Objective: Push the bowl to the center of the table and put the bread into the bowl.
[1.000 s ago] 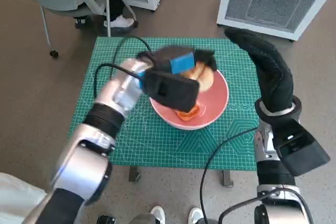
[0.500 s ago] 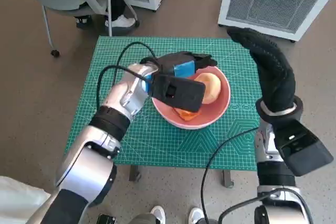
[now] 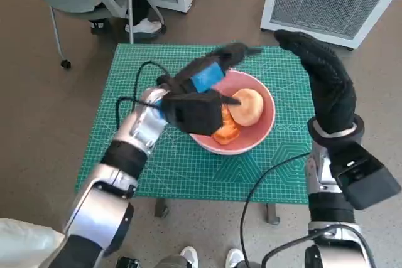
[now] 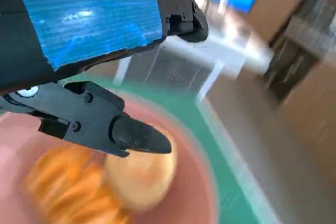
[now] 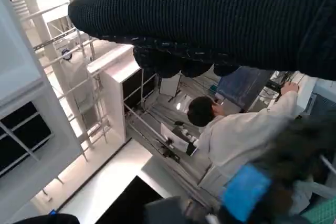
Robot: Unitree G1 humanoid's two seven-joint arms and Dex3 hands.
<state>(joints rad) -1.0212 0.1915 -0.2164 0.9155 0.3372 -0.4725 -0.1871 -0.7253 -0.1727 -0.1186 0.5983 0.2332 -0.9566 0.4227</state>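
Hovering over the pink bowl (image 3: 242,117), our left hand (image 3: 210,70) has its fingers (image 4: 139,136) spread apart and holds nothing. The bread (image 3: 246,106), a pale round bun, already lies inside the bowl beside an orange pastry (image 3: 226,130), and the bowl sits near the middle of the green-matted table (image 3: 157,155), somewhat toward our right side.

The main risk we see is a trailing finger catching the bowl's far rim as the hand draws clear, which could tip the bowl or drag it off centre; the bun could roll out. The cable along our left forearm might also snag.

In the left wrist view one dark finger lies just above the bun, apparently not touching it. Our gloved right hand (image 3: 323,83) stands raised beside the bowl, apart from it, fingers extended and holding nothing.
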